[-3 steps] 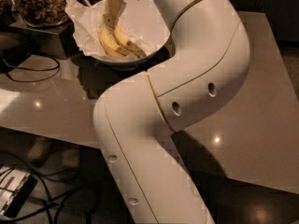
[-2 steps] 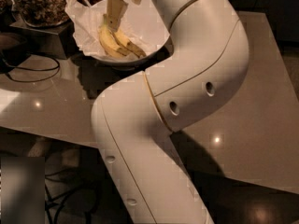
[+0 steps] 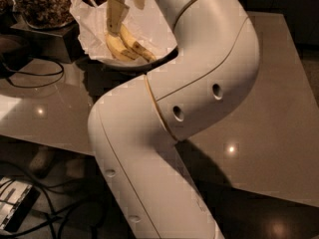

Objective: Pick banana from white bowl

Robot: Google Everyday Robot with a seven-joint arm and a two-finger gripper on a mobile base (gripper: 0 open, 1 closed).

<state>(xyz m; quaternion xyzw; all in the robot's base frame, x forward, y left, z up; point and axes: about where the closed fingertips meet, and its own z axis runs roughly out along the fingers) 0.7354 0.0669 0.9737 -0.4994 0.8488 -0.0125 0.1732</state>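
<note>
The white bowl [image 3: 112, 63] stands at the table's far left, lined with crumpled white paper [image 3: 92, 24]. Two bananas lie in it. The slimmer banana [image 3: 137, 47] with a dark tip lies on the right, next to a plumper yellow banana [image 3: 115, 46]. My gripper [image 3: 125, 18] reaches down toward the bowl from above, with its fingers apart. The left finger [image 3: 115, 15] points down at the stem ends of the bananas and is still above them. My arm [image 3: 199, 83] hides the bowl's right side.
A dark container of brown, nut-like contents [image 3: 42, 4] stands left of the bowl on a dark block. A black cable [image 3: 30, 76] loops on the glossy tabletop [image 3: 269, 123]. More cables and a device [image 3: 12, 210] lie on the floor at lower left.
</note>
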